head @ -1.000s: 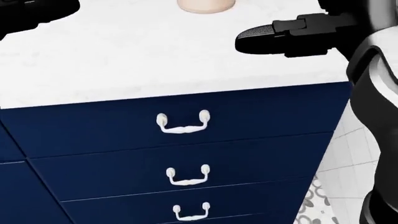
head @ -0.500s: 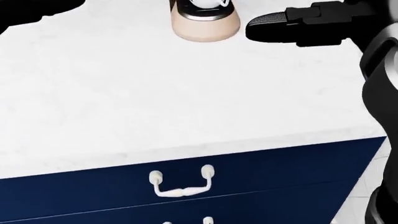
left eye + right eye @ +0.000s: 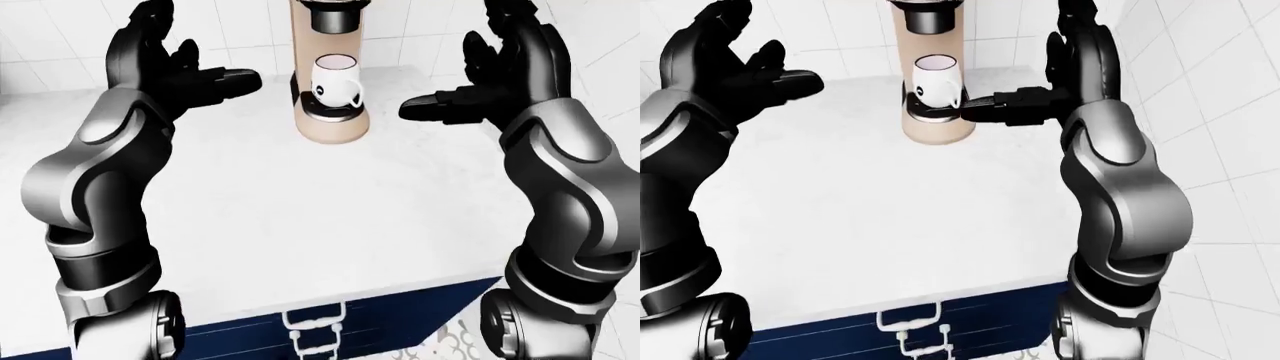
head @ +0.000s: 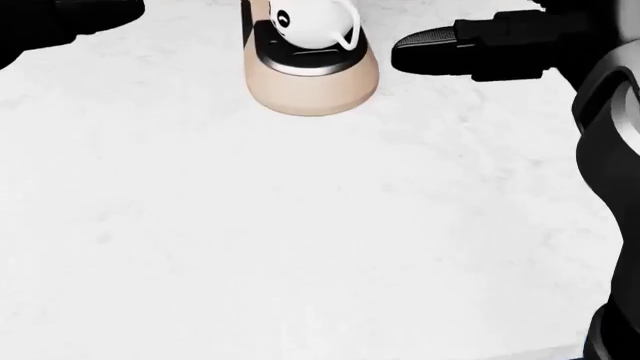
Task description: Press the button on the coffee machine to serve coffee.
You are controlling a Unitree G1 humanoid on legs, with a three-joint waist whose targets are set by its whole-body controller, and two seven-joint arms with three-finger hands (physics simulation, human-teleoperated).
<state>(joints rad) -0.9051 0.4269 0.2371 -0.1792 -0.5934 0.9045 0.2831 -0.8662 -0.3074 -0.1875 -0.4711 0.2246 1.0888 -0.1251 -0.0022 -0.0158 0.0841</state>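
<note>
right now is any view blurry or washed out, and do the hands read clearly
Left-eye view: sharp, evenly lit, with soft highlights on the grey arms; the mug and coffee machine read cleanly. Head view: white counter nearly featureless, right robot hand a flat black shape. Right-eye view: crisp; left robot hand clearly open.

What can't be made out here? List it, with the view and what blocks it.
- Beige coffee machine: its top, and any button, cut off by the upper edge in every view.
- White mug: contents unseen, though its rim is in view.
- Navy drawers: mostly below the bottom edge.
</note>
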